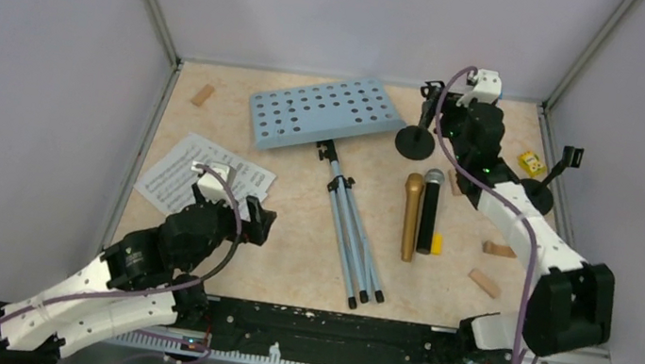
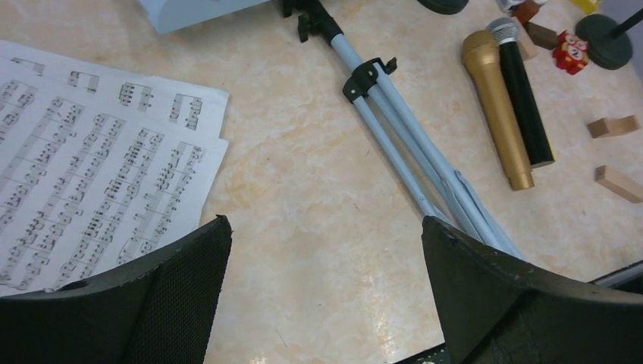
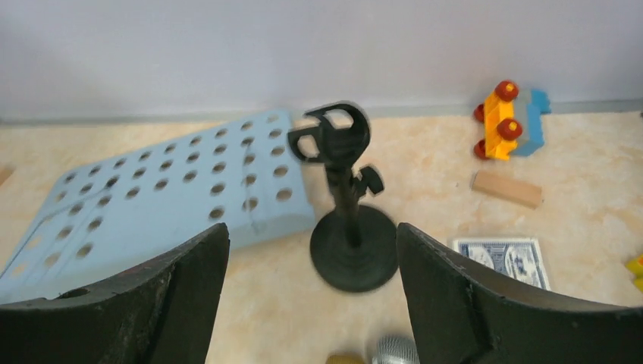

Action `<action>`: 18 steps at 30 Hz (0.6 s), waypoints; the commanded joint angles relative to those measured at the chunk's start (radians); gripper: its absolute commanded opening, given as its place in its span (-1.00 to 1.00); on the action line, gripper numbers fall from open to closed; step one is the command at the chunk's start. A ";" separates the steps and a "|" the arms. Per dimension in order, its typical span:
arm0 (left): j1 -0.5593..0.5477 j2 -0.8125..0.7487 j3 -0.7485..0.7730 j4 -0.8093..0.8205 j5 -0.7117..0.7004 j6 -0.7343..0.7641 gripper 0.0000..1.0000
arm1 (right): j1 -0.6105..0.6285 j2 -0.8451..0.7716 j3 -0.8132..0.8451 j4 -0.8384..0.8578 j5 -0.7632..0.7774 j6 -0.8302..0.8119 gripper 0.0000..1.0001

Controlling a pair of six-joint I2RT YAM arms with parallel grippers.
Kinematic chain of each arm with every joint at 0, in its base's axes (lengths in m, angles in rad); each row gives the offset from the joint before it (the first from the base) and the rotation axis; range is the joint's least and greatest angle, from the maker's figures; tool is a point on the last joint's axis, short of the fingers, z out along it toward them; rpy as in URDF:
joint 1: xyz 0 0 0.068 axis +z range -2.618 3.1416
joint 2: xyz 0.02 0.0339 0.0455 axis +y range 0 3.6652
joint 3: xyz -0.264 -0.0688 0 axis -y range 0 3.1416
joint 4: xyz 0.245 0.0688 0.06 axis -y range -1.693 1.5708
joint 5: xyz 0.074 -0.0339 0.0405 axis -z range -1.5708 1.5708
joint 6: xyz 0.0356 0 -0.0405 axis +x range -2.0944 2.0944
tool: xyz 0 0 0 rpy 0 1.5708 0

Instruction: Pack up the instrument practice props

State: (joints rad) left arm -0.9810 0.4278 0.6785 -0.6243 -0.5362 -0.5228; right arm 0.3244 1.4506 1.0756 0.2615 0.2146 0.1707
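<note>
The light blue music desk (image 1: 324,111) lies flat at the back, its light blue tripod legs (image 1: 351,234) stretching toward me. White music sheets (image 1: 196,174) lie at the left. A gold microphone (image 1: 410,215) and a black microphone (image 1: 429,211) lie side by side. One black mic holder (image 3: 350,227) stands upright just beyond the fingertips of my right gripper (image 3: 311,227), which is open and holds nothing. A second mic holder (image 1: 541,189) stands at the far right. My left gripper (image 2: 326,221) hangs open over bare table between the music sheets (image 2: 98,167) and the tripod legs (image 2: 425,159).
Wooden blocks (image 1: 203,95) (image 1: 498,249) (image 1: 484,282) are scattered about. A yellow toy (image 1: 531,162) sits at the back right. A yellow and blue toy car (image 3: 509,120), a block (image 3: 506,189) and a box of playing cards (image 3: 500,256) lie right of the holder. Walls close three sides.
</note>
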 commanded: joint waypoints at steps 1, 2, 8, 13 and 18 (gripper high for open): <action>0.001 0.095 0.107 -0.093 -0.071 -0.020 0.97 | 0.008 -0.152 0.065 -0.559 -0.304 -0.012 0.59; 0.002 0.119 0.125 -0.114 -0.077 -0.022 0.97 | 0.008 -0.193 0.083 -0.649 -0.366 -0.035 0.60; 0.001 0.171 0.167 -0.111 -0.092 0.051 0.97 | 0.009 -0.448 0.023 -0.860 -0.434 0.003 0.62; 0.001 0.098 0.109 -0.058 -0.122 0.082 0.97 | 0.009 -0.659 -0.091 -0.864 -0.350 0.008 0.63; -0.001 0.028 0.066 -0.057 -0.162 0.020 0.97 | 0.008 -0.823 -0.210 -0.819 -0.183 -0.012 0.66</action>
State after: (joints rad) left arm -0.9810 0.4892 0.7692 -0.7101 -0.6380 -0.4698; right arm 0.3271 0.7059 0.9360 -0.5667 -0.1024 0.1673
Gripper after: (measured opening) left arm 0.987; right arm 0.823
